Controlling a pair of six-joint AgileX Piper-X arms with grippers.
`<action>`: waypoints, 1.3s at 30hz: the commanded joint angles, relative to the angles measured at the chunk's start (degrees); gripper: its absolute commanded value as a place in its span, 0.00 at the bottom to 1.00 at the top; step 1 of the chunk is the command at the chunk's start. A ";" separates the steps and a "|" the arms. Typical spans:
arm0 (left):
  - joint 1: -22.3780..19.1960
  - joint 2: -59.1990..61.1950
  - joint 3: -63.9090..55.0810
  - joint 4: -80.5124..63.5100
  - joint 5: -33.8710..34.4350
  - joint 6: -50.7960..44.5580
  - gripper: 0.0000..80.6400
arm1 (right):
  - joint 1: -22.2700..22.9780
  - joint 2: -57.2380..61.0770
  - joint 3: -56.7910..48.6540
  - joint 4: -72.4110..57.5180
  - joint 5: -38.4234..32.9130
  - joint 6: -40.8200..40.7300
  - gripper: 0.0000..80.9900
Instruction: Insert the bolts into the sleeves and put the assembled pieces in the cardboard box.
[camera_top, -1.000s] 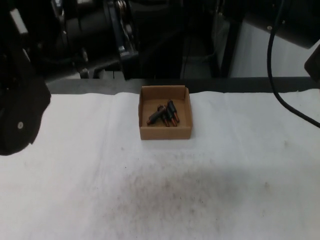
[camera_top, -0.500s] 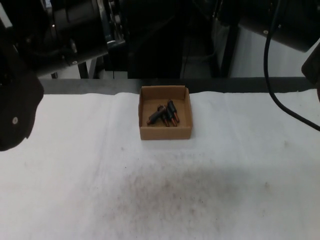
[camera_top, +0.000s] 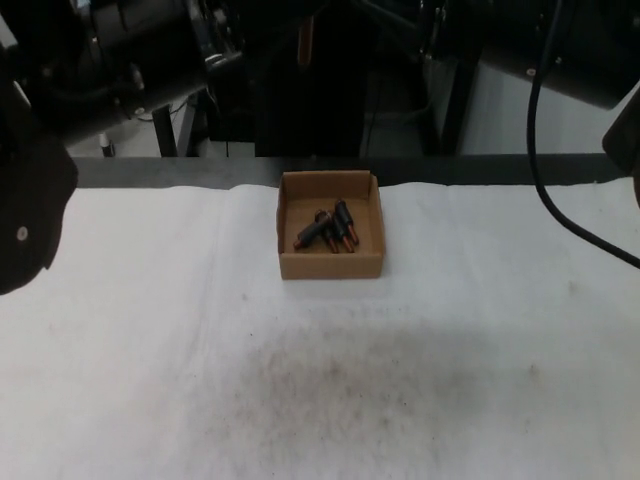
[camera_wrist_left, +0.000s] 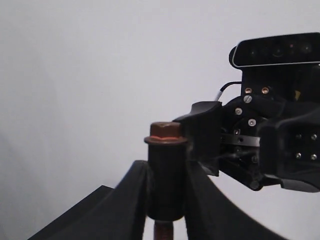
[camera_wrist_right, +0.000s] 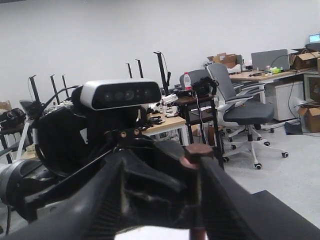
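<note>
Copper-headed bolt (camera_wrist_left: 164, 131) looks seated in the black sleeve (camera_wrist_left: 165, 192) your left claw (camera_wrist_left: 165, 172) pinches; lower it into the brown cardboard box (camera_top: 330, 266) before releasing. Right claw (camera_wrist_right: 162, 172) state: open.

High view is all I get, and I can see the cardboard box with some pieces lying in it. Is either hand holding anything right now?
Observer: Yes. The left hand is shut on a black sleeve.
Operator: Is a bolt in that sleeve yet?
Observer: It is. The bolt has its hex head seated against one end of the sleeve, and its tip sticks out of the other end.
Operator: And the other arm?
Observer: The right hand is open, right next to the bolt's head and facing the left hand.
</note>
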 joint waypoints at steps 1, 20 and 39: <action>0.06 -0.92 -0.86 0.47 -0.36 -0.28 0.00 | -0.40 -0.37 0.05 -2.13 0.09 0.58 0.55; 0.19 4.66 -5.71 32.87 -12.97 7.61 0.00 | -6.85 -0.37 -0.06 10.07 7.25 5.59 0.01; -0.39 51.07 -56.95 66.82 -22.77 4.96 0.00 | -10.88 -3.37 -0.06 29.40 15.49 4.22 0.01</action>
